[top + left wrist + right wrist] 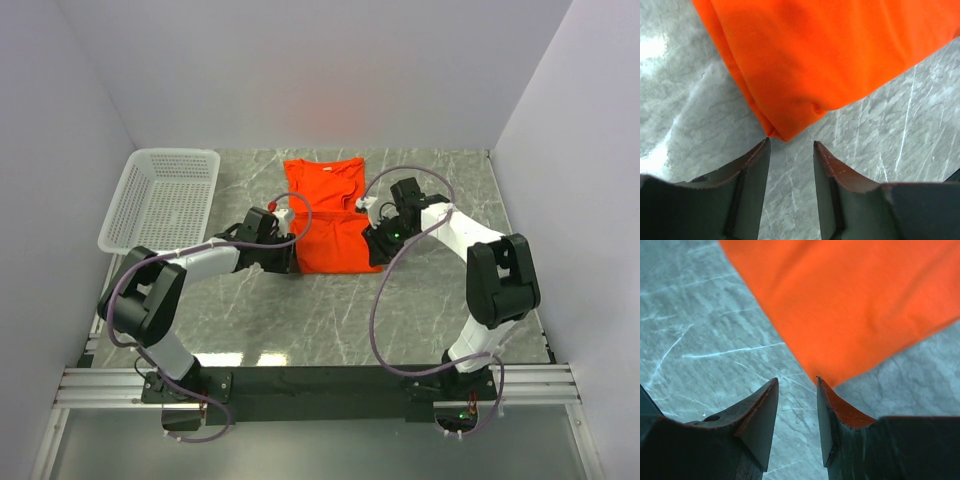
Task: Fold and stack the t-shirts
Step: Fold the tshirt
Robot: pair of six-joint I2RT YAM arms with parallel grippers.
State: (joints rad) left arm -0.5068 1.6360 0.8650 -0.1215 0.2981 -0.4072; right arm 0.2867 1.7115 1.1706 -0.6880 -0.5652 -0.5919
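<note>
The orange-red t-shirt (pixel 328 215) lies partly folded on the marble table, its lower part doubled up, neck toward the back wall. My left gripper (pixel 292 262) is open and empty at the shirt's near left corner; in the left wrist view the folded corner (pixel 782 132) sits just past the gripper (pixel 790 145). My right gripper (pixel 375 255) is open and empty at the near right corner; in the right wrist view the shirt's corner (pixel 840 375) lies just beyond the gripper (pixel 797 382).
A white plastic mesh basket (pixel 165 195) stands at the back left of the table. Grey walls close in the left, back and right sides. The arm bases sit on a black rail at the near edge.
</note>
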